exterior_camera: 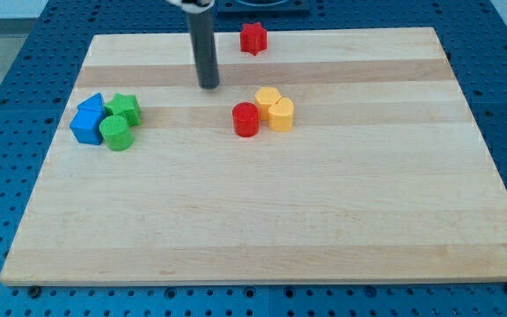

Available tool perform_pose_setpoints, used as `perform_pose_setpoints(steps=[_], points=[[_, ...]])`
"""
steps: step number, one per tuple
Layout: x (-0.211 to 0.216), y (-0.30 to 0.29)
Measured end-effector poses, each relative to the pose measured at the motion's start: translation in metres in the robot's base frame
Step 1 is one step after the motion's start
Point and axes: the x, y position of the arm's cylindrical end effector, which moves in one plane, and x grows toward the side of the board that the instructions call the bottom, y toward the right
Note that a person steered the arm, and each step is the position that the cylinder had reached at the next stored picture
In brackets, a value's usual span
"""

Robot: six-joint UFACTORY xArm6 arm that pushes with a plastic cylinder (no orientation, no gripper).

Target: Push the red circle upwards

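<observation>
The red circle (246,119) is a short red cylinder standing a little above the board's middle. It touches the yellow block (275,108) on its right side. My tip (209,86) is the lower end of the dark rod, up and to the left of the red circle, with a clear gap between them. It touches no block.
A red star-shaped block (253,38) sits near the board's top edge. At the view's left a blue block (88,121), a green block (126,108) and a green cylinder (115,133) are clustered together. The wooden board (262,229) lies on a blue perforated table.
</observation>
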Motion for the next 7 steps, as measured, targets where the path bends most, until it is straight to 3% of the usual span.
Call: perform_pose_setpoints(steps=[2,3,4,7], points=[[0.092,0.000],[0.127,0.039],[0.133,0.100],[0.065,0.056]])
